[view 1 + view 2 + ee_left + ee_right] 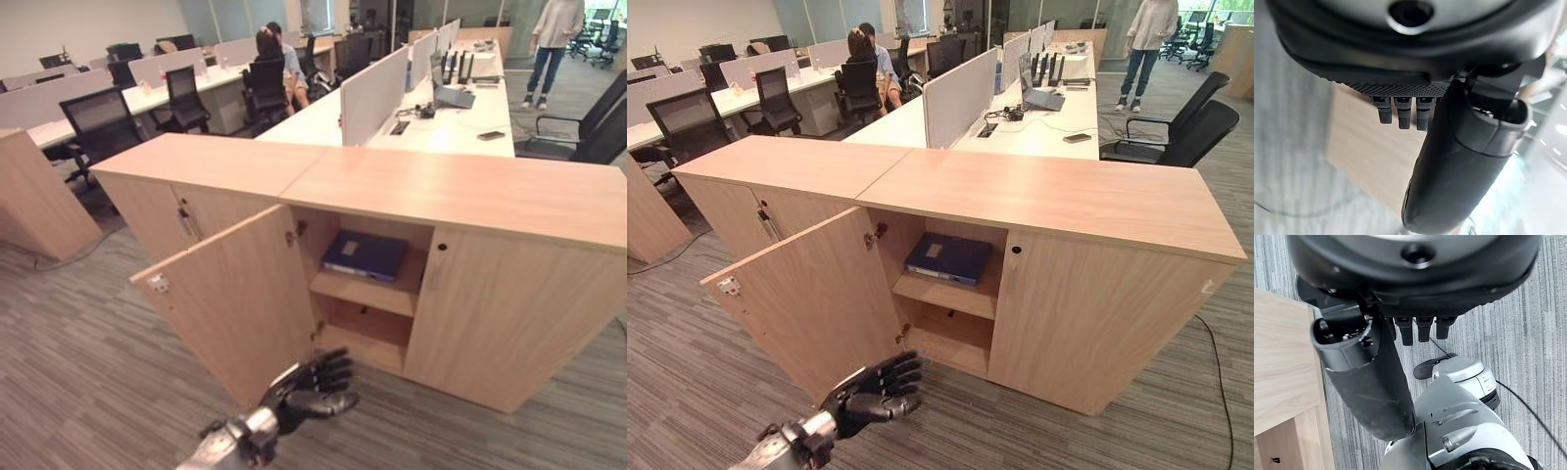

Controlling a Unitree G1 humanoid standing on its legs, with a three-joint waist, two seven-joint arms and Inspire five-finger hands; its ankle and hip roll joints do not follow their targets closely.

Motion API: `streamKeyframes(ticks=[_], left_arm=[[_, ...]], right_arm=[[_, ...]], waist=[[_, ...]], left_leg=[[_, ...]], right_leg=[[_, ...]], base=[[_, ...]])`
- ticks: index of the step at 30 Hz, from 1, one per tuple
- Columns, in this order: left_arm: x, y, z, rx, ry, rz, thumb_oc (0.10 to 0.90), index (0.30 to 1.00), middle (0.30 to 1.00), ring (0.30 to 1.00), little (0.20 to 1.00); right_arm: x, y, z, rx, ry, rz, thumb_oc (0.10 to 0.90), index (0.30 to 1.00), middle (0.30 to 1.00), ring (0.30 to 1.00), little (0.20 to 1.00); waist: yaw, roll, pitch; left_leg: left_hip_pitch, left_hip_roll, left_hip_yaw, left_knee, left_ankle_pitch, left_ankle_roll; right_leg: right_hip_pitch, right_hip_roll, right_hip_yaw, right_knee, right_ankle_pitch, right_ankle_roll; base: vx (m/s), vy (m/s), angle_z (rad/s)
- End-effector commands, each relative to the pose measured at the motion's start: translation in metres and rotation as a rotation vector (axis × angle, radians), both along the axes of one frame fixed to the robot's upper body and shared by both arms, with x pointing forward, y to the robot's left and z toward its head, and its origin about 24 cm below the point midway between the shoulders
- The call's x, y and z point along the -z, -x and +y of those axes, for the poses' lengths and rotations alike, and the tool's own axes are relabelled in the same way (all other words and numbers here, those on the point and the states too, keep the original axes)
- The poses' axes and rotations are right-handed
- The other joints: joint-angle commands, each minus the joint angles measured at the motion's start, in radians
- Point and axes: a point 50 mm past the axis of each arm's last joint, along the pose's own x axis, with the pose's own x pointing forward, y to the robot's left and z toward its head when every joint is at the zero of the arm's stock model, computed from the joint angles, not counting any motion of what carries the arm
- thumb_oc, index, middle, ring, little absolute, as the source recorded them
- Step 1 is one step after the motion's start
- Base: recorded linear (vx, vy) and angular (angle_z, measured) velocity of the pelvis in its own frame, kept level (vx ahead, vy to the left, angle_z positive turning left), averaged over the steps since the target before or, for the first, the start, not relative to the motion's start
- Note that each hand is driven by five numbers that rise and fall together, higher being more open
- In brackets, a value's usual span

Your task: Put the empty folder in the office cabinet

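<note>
Blue folder: flat on upper shelf of office cabinet, door open, far end hidden; left hand relaxed, holding nothing; right hand fingers loosely extended

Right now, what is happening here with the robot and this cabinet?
The blue folder already lies flat on the upper shelf inside the wooden office cabinet. The cabinet's left door stands open. The robot's left hand hovers low by the door's bottom corner, fingers loosely bent, holding nothing. The right hand hangs over the carpet beside the cabinet, also empty. The door is not yet closed. A few people are at the desks behind.
</note>
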Motion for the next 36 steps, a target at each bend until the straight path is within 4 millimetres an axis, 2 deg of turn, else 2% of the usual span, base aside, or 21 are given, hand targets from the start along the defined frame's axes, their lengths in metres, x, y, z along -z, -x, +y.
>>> streamKeyframes(ticks=[1,3,6,8,9,10,12,16,17,18,20,21,22,24,26,29,30,32,33,35,36], left_arm=[[-0.026,-0.035,0.021,-0.023,-0.087,-0.194,0.800,0.900,0.900,0.900,0.900],[-0.009,-0.024,0.037,-0.089,-0.148,-0.117,0.800,0.900,0.900,0.900,0.900],[0.013,-0.007,0.068,-0.289,-0.246,0.000,0.800,0.900,0.900,0.900,0.900],[0.016,-0.004,0.085,-0.362,-0.326,0.012,0.800,0.900,0.900,0.900,0.900],[0.016,-0.004,0.085,-0.362,-0.326,0.012,0.800,0.900,0.900,0.900,0.900],[0.018,-0.003,0.105,-0.477,-0.386,0.035,0.800,0.900,0.900,0.900,0.900],[0.016,-0.003,0.120,-0.589,-0.412,0.038,0.800,0.900,0.900,0.900,0.900],[0.003,-0.015,0.145,-0.756,-0.457,-0.004,0.800,0.900,0.900,0.900,0.900],[0.003,-0.015,0.145,-0.756,-0.457,-0.004,0.800,0.900,0.900,0.900,0.900],[-0.008,-0.029,0.154,-0.795,-0.476,-0.050,0.800,0.900,0.900,0.900,0.900],[-0.022,-0.043,0.161,-0.813,-0.504,-0.112,0.800,0.900,0.900,0.900,0.900],[-0.029,-0.053,0.166,-0.844,-0.515,-0.141,0.800,0.900,0.900,0.900,0.900],[-0.030,-0.053,0.166,-0.844,-0.515,-0.142,0.800,0.900,0.900,0.900,0.900],[-0.040,-0.058,0.177,-0.885,-0.533,-0.169,0.800,0.900,0.900,0.900,0.900],[-0.052,-0.068,0.181,-0.910,-0.536,-0.218,0.800,0.900,0.900,0.900,0.900],[-0.060,-0.075,0.183,-0.941,-0.516,-0.247,0.800,0.900,0.900,0.900,0.900],[-0.066,-0.078,0.185,-0.955,-0.510,-0.268,0.800,0.900,0.900,0.900,0.900],[-0.068,-0.078,0.186,-0.961,-0.511,-0.276,0.800,0.900,0.900,0.900,0.900],[-0.072,-0.077,0.190,-0.964,-0.518,-0.289,0.800,0.900,0.900,0.900,0.900],[-0.076,-0.076,0.195,-0.971,-0.532,-0.292,0.800,0.900,0.900,0.900,0.900],[-0.083,-0.077,0.204,-0.974,-0.572,-0.301,0.800,0.900,0.900,0.900,0.900]], right_arm=[[0.004,-0.015,0.017,-0.007,-0.054,-0.021,0.800,0.900,0.900,0.900,0.900],[0.003,-0.015,0.013,-0.002,-0.044,-0.026,0.800,0.900,0.900,0.900,0.900],[0.003,-0.017,0.011,0.012,-0.038,-0.041,0.800,0.900,0.900,0.900,0.900],[0.002,-0.020,0.009,0.010,-0.034,-0.061,0.800,0.900,0.900,0.900,0.900],[0.002,-0.020,0.009,0.010,-0.034,-0.061,0.800,0.900,0.900,0.900,0.900],[0.001,-0.020,0.007,0.004,-0.025,-0.064,0.800,0.900,0.900,0.900,0.900],[0.001,-0.019,0.006,0.000,-0.028,-0.064,0.800,0.900,0.900,0.900,0.900],[0.001,-0.019,0.007,0.004,-0.041,-0.061,0.800,0.900,0.900,0.900,0.900],[0.001,-0.019,0.007,0.004,-0.042,-0.061,0.800,0.900,0.900,0.900,0.900],[-0.001,-0.027,0.004,0.006,-0.038,-0.088,0.800,0.900,0.900,0.900,0.900],[-0.003,-0.038,-0.001,0.002,-0.019,-0.119,0.800,0.900,0.900,0.900,0.900],[-0.006,-0.043,-0.008,-0.008,0.006,-0.128,0.800,0.900,0.900,0.900,0.900],[-0.006,-0.043,-0.008,-0.007,0.006,-0.129,0.800,0.900,0.900,0.900,0.900],[-0.008,-0.043,-0.015,-0.018,0.026,-0.125,0.800,0.900,0.900,0.900,0.900],[-0.010,-0.045,-0.022,-0.009,0.046,-0.134,0.800,0.900,0.900,0.900,0.900],[-0.011,-0.045,-0.021,0.017,0.038,-0.146,0.800,0.900,0.900,0.900,0.900],[-0.011,-0.039,-0.024,0.046,0.033,-0.133,0.800,0.900,0.900,0.900,0.900],[-0.010,-0.036,-0.022,0.051,0.024,-0.121,0.800,0.900,0.900,0.900,0.900],[-0.008,-0.030,-0.019,0.047,0.003,-0.096,0.800,0.900,0.900,0.900,0.900],[-0.007,-0.029,-0.017,0.043,-0.004,-0.088,0.800,0.900,0.900,0.900,0.900],[-0.007,-0.033,-0.014,0.033,-0.013,-0.095,0.800,0.900,0.900,0.900,0.900]], waist=[[0.015,-0.040,0.006],[0.019,-0.038,0.005],[0.026,-0.038,0.005],[0.028,-0.040,0.004],[0.028,-0.040,0.004],[0.029,-0.041,0.002],[0.031,-0.042,0.001],[0.035,-0.041,0.013],[0.034,-0.041,0.013],[0.032,-0.042,0.043],[0.036,-0.049,0.077],[0.044,-0.052,0.092],[0.044,-0.052,0.092],[0.058,-0.058,0.086],[0.066,-0.040,0.087],[0.059,-0.002,0.067],[0.055,0.010,0.047],[0.057,0.012,0.039],[0.063,0.013,0.029],[0.068,0.011,0.023],[0.073,0.012,0.016]], left_leg=[[0.013,0.004,-0.033,-0.001,-0.069,-0.035],[0.011,0.004,-0.034,-0.001,-0.067,-0.035],[0.009,0.003,-0.038,-0.001,-0.064,-0.033],[0.009,0.003,-0.041,-0.001,-0.063,-0.033],[0.009,0.003,-0.041,-0.001,-0.063,-0.033],[0.007,0.002,-0.043,-0.001,-0.061,-0.035],[0.005,0.002,-0.046,-0.001,-0.059,-0.038],[0.004,0.006,-0.059,-0.001,-0.054,-0.044],[0.004,0.006,-0.059,-0.001,-0.054,-0.044],[-0.038,0.013,-0.064,0.080,-0.066,-0.053],[-0.140,0.018,-0.065,0.237,-0.081,-0.073],[-0.200,0.042,-0.064,0.274,-0.034,-0.089],[-0.202,0.042,-0.065,0.275,-0.034,-0.089],[-0.228,0.073,-0.078,0.208,0.007,-0.082],[-0.239,0.096,-0.108,0.096,0.069,-0.094],[-0.186,0.111,-0.095,0.012,0.082,-0.104],[-0.169,0.090,-0.089,0.024,0.062,-0.096],[-0.162,0.074,-0.087,0.034,0.048,-0.088],[-0.147,0.045,-0.070,0.050,0.018,-0.069],[-0.136,0.032,-0.057,0.051,0.004,-0.059],[-0.116,0.008,-0.031,0.045,-0.017,-0.039]], right_leg=[[0.006,-0.001,0.008,0.014,-0.080,0.054],[0.004,-0.001,0.007,0.014,-0.079,0.055],[0.005,-0.001,0.004,0.014,-0.081,0.053],[0.007,-0.002,0.003,0.014,-0.083,0.052],[0.008,-0.002,0.003,0.014,-0.083,0.052],[0.007,-0.002,0.001,0.013,-0.084,0.050],[0.009,-0.002,-0.001,0.014,-0.086,0.048],[0.000,-0.001,-0.006,0.047,-0.099,0.038],[0.000,-0.002,-0.007,0.048,-0.100,0.038],[-0.023,-0.009,-0.007,0.107,-0.128,0.021],[-0.043,-0.021,-0.012,0.144,-0.148,0.000],[-0.037,-0.029,-0.018,0.134,-0.155,0.000],[-0.037,-0.029,-0.019,0.134,-0.155,0.000],[-0.032,-0.043,-0.011,0.127,-0.156,0.016],[-0.029,-0.049,0.004,0.139,-0.172,0.031],[-0.019,-0.057,0.021,0.152,-0.189,0.052],[-0.001,-0.089,0.026,0.142,-0.178,0.067],[0.011,-0.109,0.031,0.133,-0.172,0.077],[0.020,-0.146,0.040,0.124,-0.159,0.096],[0.019,-0.164,0.048,0.124,-0.149,0.106],[0.008,-0.195,0.052,0.130,-0.129,0.126]], base=[[0.00,0.000,0.00],[0.00,0.000,0.00],[0.00,0.000,0.00],[0.01,0.002,0.02],[0.01,0.000,0.12],[0.01,-0.008,0.10],[0.01,-0.006,0.04],[0.00,-0.014,0.06],[-0.07,-0.013,0.20],[-0.14,-0.011,0.20],[-0.16,0.015,0.27],[-0.07,0.045,0.36],[0.02,0.082,0.26],[0.13,0.102,0.15],[0.15,0.182,-0.06],[0.20,0.266,-0.04],[0.22,0.286,-0.18],[0.22,0.290,-0.20],[0.21,0.297,-0.22],[0.16,0.270,-0.25],[0.13,0.266,-0.23]])
